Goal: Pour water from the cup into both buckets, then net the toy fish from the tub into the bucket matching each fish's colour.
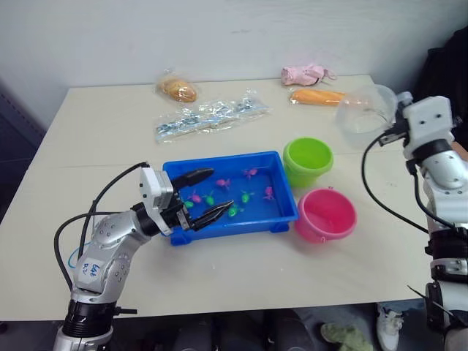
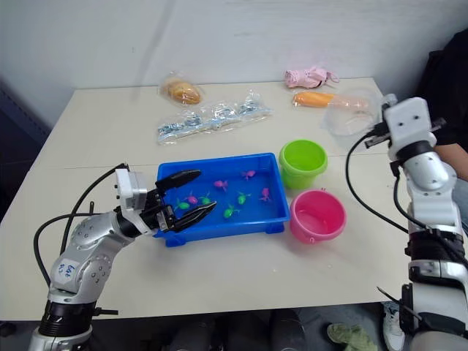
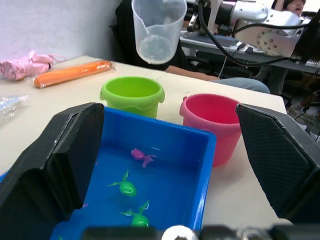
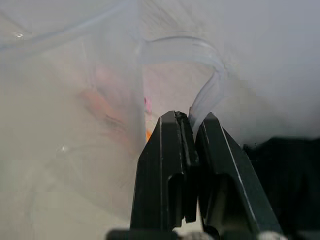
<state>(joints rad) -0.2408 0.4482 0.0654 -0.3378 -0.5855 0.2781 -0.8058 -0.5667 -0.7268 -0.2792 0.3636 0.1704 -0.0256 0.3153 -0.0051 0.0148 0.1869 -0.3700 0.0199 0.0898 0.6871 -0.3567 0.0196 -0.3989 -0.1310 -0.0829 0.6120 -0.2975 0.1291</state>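
Observation:
The blue tub (image 1: 219,159) sits mid-table and holds several toy fish, pink ones (image 1: 223,183) and green ones (image 1: 246,196). My left gripper (image 1: 221,189) hangs open over the tub's left end, its fingers (image 3: 70,150) spread wide and holding nothing. To the right of the tub stand the buckets, the lime green bucket (image 1: 308,161) behind the pink bucket (image 1: 326,214). My right gripper (image 4: 192,120) is shut on the handle of the clear cup (image 1: 363,110), which is raised and tilted in the air behind and to the right of the green bucket.
At the table's back lie a bagged bun (image 1: 178,89), a clear crinkly packet (image 1: 208,115), a pink soft toy (image 1: 303,74) and an orange carrot-shaped thing (image 1: 316,96). A person in dark clothes (image 1: 446,66) is at the far right.

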